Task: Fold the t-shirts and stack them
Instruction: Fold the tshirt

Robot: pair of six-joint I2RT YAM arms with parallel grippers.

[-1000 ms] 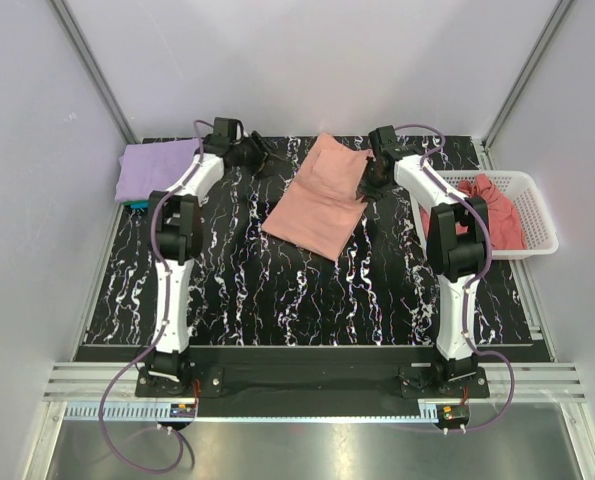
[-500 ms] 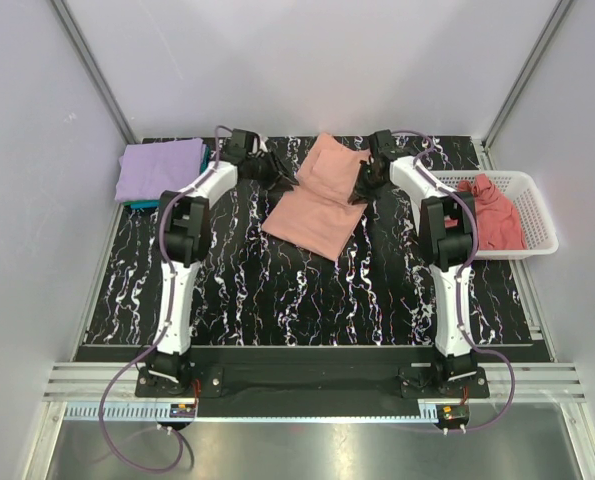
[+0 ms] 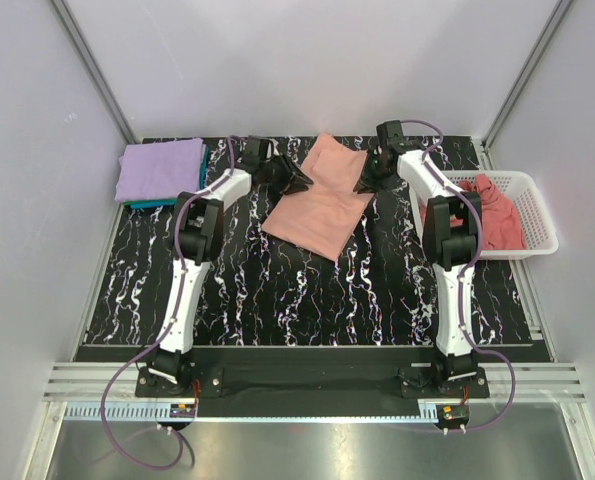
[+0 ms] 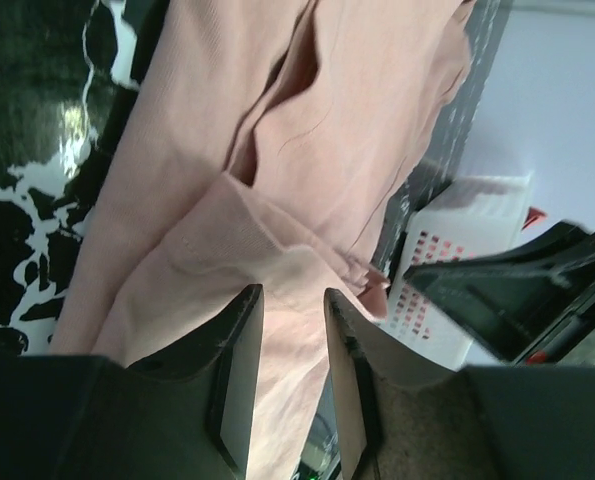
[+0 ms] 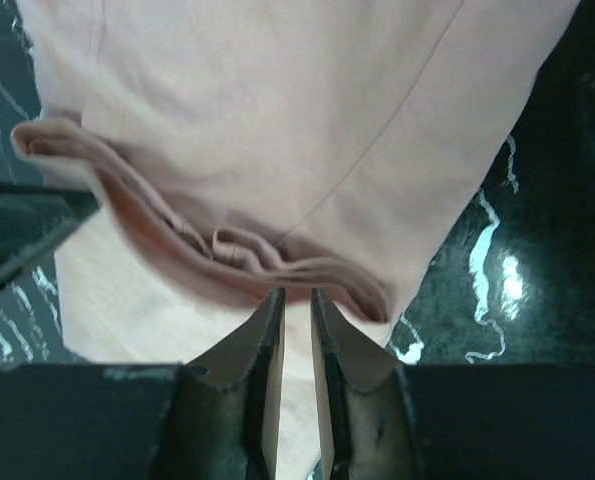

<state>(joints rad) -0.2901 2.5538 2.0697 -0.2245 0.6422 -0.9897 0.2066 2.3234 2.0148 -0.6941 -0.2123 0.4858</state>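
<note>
**Top view.** The salmon-pink t-shirt (image 3: pixel 322 200) is laid on the bench (image 3: pixel 277 290), centred toward the far edge, with its far part doubled over. The left gripper (image 3: pixel 297 178) is set at its left edge and the right gripper (image 3: pixel 365 183) at its right edge. A lavender t-shirt (image 3: pixel 159 168) is stacked on a teal t-shirt (image 3: pixel 137 204) at the far left corner. A rose-pink t-shirt (image 3: pixel 492 215) is lodged in the white basket (image 3: pixel 537 238) at the right.

**Left wrist view.** The jaws are drawn narrow and set at a raised flap of the salmon cloth.

**Right wrist view.** The jaws are nearly together and just over the bunched hem.
</note>
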